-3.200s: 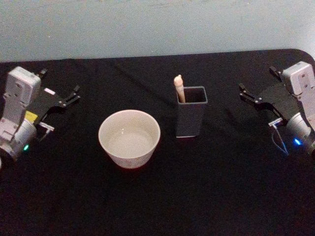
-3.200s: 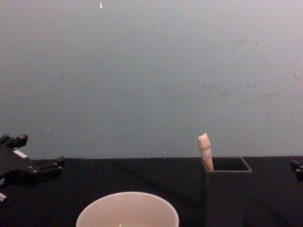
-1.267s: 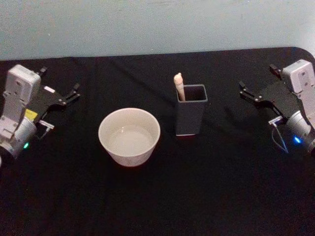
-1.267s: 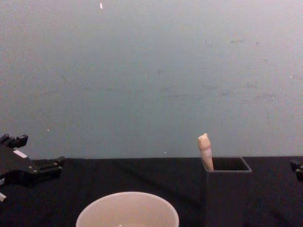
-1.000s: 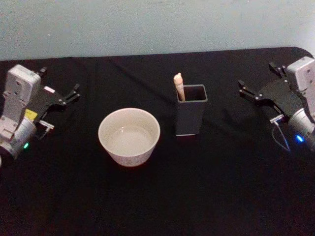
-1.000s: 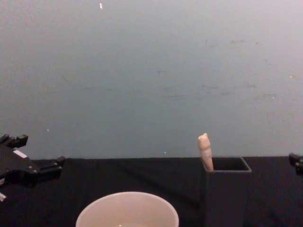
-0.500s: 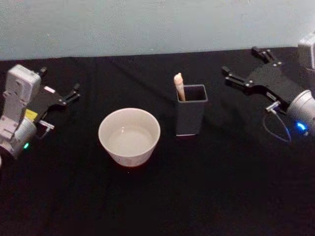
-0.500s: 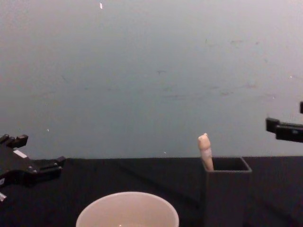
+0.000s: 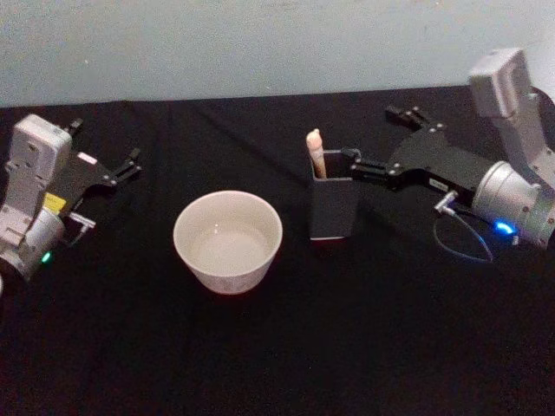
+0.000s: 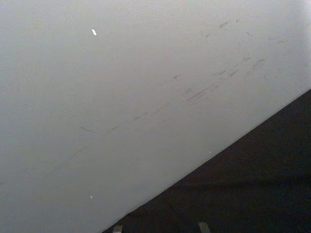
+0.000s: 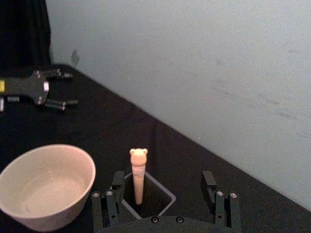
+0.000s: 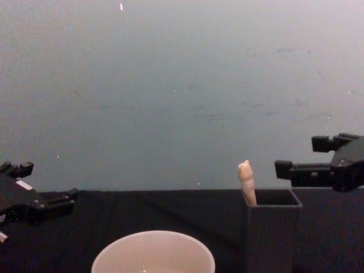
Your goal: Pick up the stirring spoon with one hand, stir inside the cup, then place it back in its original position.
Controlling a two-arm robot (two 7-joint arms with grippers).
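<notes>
Your right gripper, black on a thick silver-grey wrist, sits right of centre with its fingers spread wide and nothing between them. From the head view its near finger reaches over the right rim of the holder, while the far finger points past it toward the wall.

The chest view gives you the height that the head view hides. There the right gripper hangs above the holder's rim, to the right of the stirring spoon and clear of it. The right wrist view looks down between the open fingers of the right gripper. In it the stirring spoon stands in the holder's near-left corner.

The stirring spoon shows you a smooth cream handle topped by a small eared figure. It leans slightly, and its lower part is hidden inside the box. The holder is a dark grey, matte, square-sectioned tube standing upright.

Just to its left, a little nearer you and apart from it, is the cup. It is wide, round and cream-white, with a smooth plain rim. You see it again in the wrist view and the chest view.

The table is covered in black cloth, and a pale blue-grey wall rises behind it.

Your left gripper lies parked at the far left, fingers apart.
</notes>
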